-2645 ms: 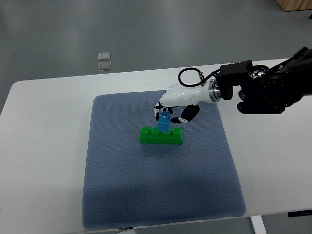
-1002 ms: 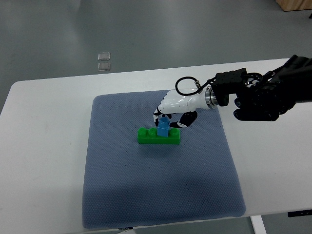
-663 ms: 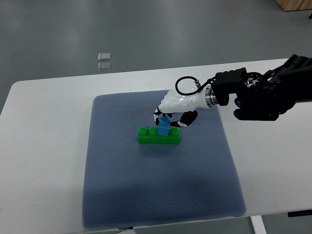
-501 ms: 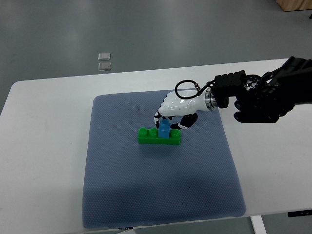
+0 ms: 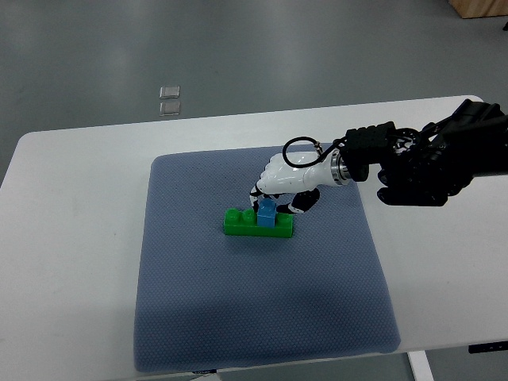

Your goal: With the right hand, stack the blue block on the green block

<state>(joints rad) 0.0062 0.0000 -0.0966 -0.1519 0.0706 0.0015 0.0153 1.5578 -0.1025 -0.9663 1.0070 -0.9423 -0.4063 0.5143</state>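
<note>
Right hand (image 5: 284,179) of mine grips the blue block (image 5: 266,212), which sits on the green block (image 5: 257,225).

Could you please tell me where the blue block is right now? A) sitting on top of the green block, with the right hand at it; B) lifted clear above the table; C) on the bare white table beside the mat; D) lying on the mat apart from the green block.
A: the blue block sits on the green block, with the right hand closed around it.
</note>
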